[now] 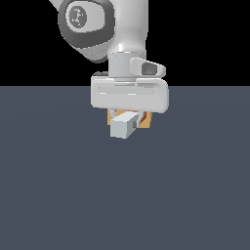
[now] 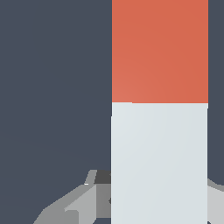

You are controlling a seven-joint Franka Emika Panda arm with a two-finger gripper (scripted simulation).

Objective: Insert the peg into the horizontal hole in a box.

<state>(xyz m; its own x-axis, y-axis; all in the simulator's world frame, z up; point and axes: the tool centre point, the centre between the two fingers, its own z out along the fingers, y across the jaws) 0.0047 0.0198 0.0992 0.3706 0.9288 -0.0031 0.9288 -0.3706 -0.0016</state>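
Above the dark slate floor [image 1: 58,195], gripper [image 1: 128,118] clenched on the peg [image 1: 122,128], white end toward the camera, tan box [image 1: 146,121] just behind, only the wrist view showing the red section [image 2: 159,50] clearly, black backdrop beyond.

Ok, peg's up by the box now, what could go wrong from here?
1. In the exterior view the gripper body hides the box face, so alignment with the hole cannot be checked; the peg might jam on the face.
2. The wrist view shows only the peg, no box.
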